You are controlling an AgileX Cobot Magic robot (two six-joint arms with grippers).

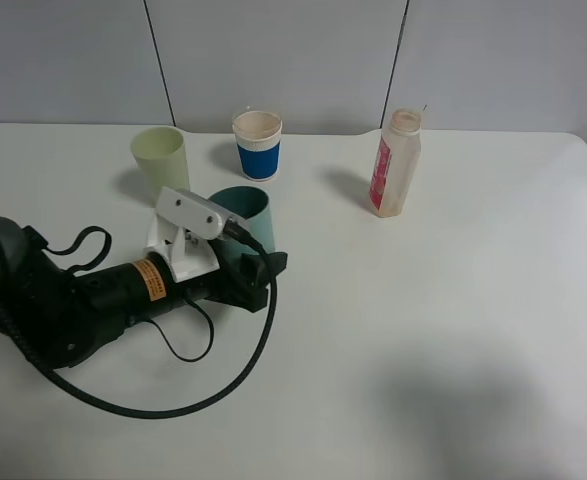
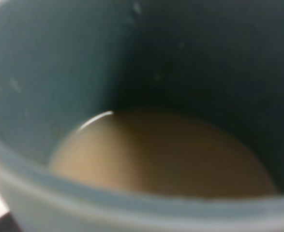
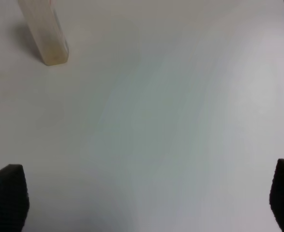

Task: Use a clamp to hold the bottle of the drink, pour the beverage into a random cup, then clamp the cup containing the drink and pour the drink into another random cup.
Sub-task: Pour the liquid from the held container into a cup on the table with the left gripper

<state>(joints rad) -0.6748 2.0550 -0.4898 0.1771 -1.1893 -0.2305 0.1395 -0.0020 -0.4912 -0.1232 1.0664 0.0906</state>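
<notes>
**Left hand at the filled teal cup**

The left hand (image 1: 258, 272) is sitting against the dark teal plastic cup (image 1: 245, 205), left of centre on the white worktop (image 1: 423, 330); whether it is gripping cannot be told. The right hand (image 3: 146, 203) is hovering wide apart. The clear red-labelled plastic bottle (image 1: 394, 165) is standing upper right.

Entry, left gripper (image 1: 256, 272): fingertips hidden under the camera mount (image 1: 188, 212) and against the teal cup (image 1: 245, 204); its hold could not be told. Its own view was blurred, showing only cup wall and drink (image 2: 166, 154), with the rim cut off.

Entry, right gripper (image 3: 146, 203): only two fingertips (image 3: 6, 198) showed, clipped at the corners. The bottle (image 3: 44, 34) ahead of it was cut off above; its label (image 1: 380, 172) was too small to read.
</notes>
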